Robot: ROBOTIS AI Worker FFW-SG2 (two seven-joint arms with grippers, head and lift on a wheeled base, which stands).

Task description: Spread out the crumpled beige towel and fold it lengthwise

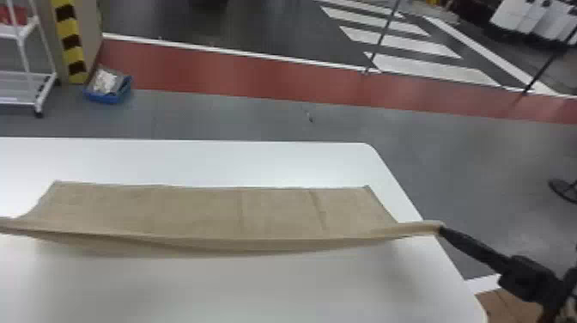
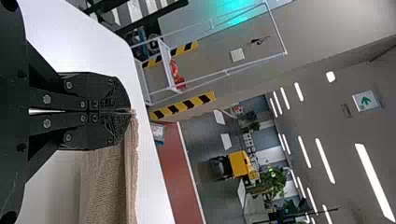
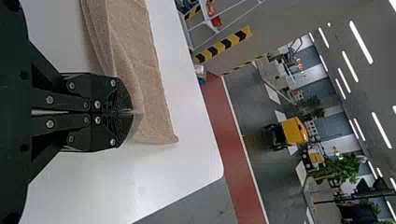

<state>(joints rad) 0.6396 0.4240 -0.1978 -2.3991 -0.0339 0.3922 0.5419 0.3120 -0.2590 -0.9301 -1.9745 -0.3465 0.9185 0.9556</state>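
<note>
In the head view, I am seeing the beige towel (image 1: 193, 210) stretching across the white table (image 1: 214, 292). Its far part is lying fairly smooth on the tabletop, with a couple of creases showing toward the right, while its near edge is forming a long, raised band that is sagging in the middle. The band's left end is running out past the picture's edge. At its right end, by the table's side edge, my right gripper (image 1: 442, 231) is pinching the cloth. Beyond the table, a blue bin (image 1: 107, 98) is sitting on the floor near a white rack (image 1: 17, 101), and a red strip (image 1: 257, 73) is crossing the floor.

In the left wrist view, my left gripper (image 2: 130, 112) is keeping its jaws pressed together on the towel's edge, and the cloth is trailing away from the tips. A yellow vehicle (image 2: 239, 164) is standing far off in the room.

In the right wrist view, the right gripper's jaws are closing tightly on a gathered bit of the towel. Just beside the tips, a corner of the cloth is resting on the table.
</note>
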